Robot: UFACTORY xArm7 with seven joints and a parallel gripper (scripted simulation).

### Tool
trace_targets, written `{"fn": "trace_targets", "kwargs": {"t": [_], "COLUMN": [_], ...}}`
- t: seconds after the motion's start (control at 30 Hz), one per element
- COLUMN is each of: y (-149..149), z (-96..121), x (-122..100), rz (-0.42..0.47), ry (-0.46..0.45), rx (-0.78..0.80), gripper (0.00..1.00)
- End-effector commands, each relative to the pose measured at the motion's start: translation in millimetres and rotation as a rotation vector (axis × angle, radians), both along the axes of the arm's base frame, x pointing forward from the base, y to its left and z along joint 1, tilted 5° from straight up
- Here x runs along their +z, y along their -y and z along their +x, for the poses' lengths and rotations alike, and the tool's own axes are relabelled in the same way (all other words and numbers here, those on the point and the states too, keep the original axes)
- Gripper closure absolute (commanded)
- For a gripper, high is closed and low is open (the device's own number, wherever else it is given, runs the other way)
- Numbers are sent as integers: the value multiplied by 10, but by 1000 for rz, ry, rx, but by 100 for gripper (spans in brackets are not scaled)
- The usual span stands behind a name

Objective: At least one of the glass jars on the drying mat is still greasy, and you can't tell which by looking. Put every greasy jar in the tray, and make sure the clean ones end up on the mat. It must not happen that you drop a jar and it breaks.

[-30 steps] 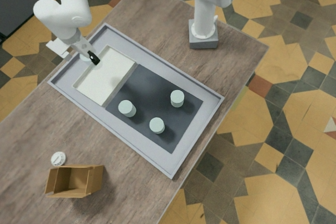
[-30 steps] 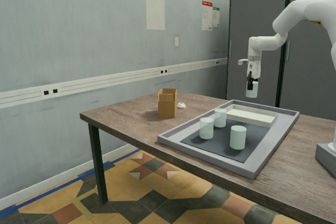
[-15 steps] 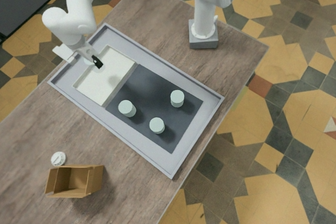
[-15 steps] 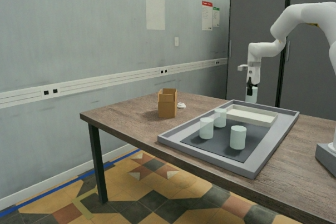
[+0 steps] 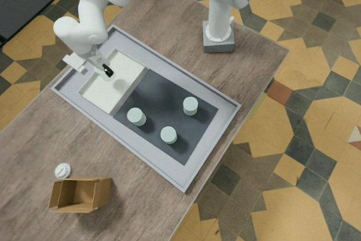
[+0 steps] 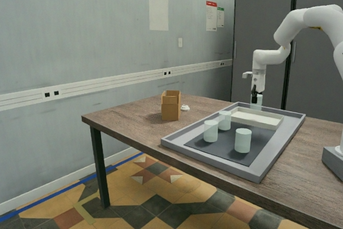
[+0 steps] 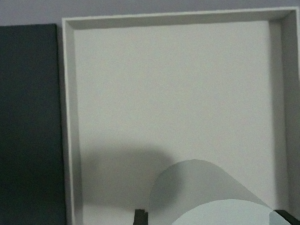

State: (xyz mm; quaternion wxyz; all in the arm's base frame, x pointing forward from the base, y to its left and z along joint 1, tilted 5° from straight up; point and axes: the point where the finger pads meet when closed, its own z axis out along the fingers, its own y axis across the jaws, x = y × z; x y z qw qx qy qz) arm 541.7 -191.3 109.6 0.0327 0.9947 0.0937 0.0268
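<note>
My gripper (image 5: 105, 71) (image 6: 255, 99) (image 7: 213, 217) is shut on a pale, translucent glass jar (image 6: 258, 104) (image 7: 220, 211). It holds the jar upright, low over the back part of the cream tray (image 5: 98, 96) (image 6: 251, 121) (image 7: 150, 74). Whether the jar's base touches the tray is hard to tell. On the dark drying mat (image 5: 155, 86) (image 6: 235, 155) (image 7: 30, 124) stand three similar jars: one (image 5: 137, 116) (image 6: 224, 120) nearest the tray, one (image 5: 168, 134) (image 6: 210, 130) by the long edge, and one (image 5: 190, 106) (image 6: 243, 140) on the robot base's side. No grease shows on any jar.
A raised grey rim (image 5: 149, 164) (image 6: 267, 167) surrounds mat and tray. An open cardboard box (image 5: 103, 194) (image 6: 170, 111) and a small white round object (image 5: 63, 170) (image 6: 185, 107) stand on the wooden table (image 5: 39, 137) outside it. The robot's base (image 5: 218, 45) is on the opposite side.
</note>
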Motion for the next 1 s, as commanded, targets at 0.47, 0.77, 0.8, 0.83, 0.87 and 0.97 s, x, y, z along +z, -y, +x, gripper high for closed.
{"fn": "trace_targets", "kwargs": {"t": [0.47,0.77,0.8,0.83,0.87,0.97], "y": [26,28,29,30,31,33], "z": [39,42,42,43,44,47], "x": [-324,-364,-377,-390,-403,-442], "rz": [-1,-1,-1,-1,-1,-1], "ry": [5,5,5,5,5,5], "rx": [0,0,0,0,0,0], "gripper": [100,100,100,100,100,100]}}
